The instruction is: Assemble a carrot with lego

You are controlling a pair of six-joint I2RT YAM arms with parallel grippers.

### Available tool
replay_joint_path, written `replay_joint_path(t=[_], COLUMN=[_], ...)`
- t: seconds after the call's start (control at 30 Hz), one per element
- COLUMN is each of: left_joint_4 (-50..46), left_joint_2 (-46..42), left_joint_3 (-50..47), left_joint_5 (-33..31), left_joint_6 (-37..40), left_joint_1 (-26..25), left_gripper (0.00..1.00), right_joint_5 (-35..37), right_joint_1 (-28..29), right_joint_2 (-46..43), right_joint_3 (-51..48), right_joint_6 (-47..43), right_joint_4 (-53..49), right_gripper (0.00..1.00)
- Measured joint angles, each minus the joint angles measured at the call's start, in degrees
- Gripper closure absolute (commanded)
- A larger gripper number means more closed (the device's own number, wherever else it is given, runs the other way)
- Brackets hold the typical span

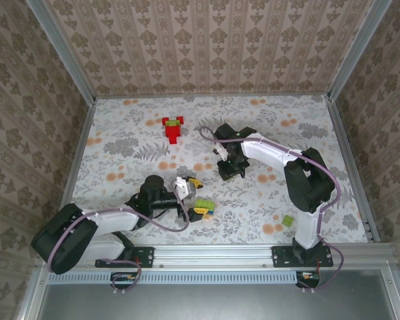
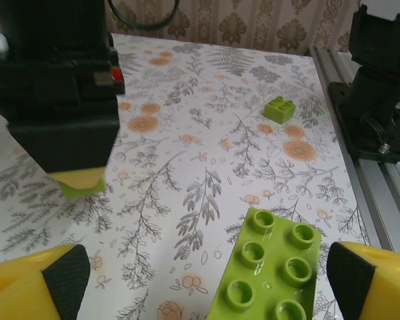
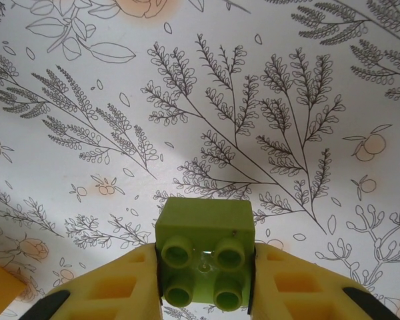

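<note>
Right wrist view shows right gripper (image 3: 205, 283) pinching a square green brick (image 3: 205, 230); left gripper (image 2: 207, 277) spread wide

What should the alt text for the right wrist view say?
A small green brick with four studs is clamped between the right arm's yellow jaws, with a white table printed with grey leaves and orange blossoms behind it.

Our landmark, the oblong brick (image 1: 204, 205), lies inside the left gripper (image 1: 197, 197); behind it the right gripper (image 1: 231, 170) clamps a square brick (image 3: 205, 257), farther behind stands the built stack (image 1: 173, 129), well right a lone brick (image 1: 288, 220).
</note>
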Motion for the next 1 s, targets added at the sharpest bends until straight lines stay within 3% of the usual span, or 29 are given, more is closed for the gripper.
replay_joint_path(t=[0.2, 0.53, 1.0], left_joint_4=[-0.3, 0.2, -0.4], left_joint_2=[-2.2, 6.2, 10.6], left_joint_3=[0.0, 1.0, 3.5], left_joint_5=[2.4, 5.4, 7.0], left_joint_6=[0.0, 0.0, 1.0], left_joint_1=[0.4, 0.4, 0.2], left_gripper=[0.04, 0.05, 0.28], right_joint_5=[0.0, 0.0, 0.0], right_joint_1=[0.1, 0.2, 0.2], right_joint_2=[0.3, 0.3, 0.3], right_joint_3=[0.0, 0.0, 0.0], right_joint_6=[0.0, 0.0, 0.0], right_joint_4=[0.0, 0.0, 0.0], right_gripper=[0.69, 0.69, 0.70])
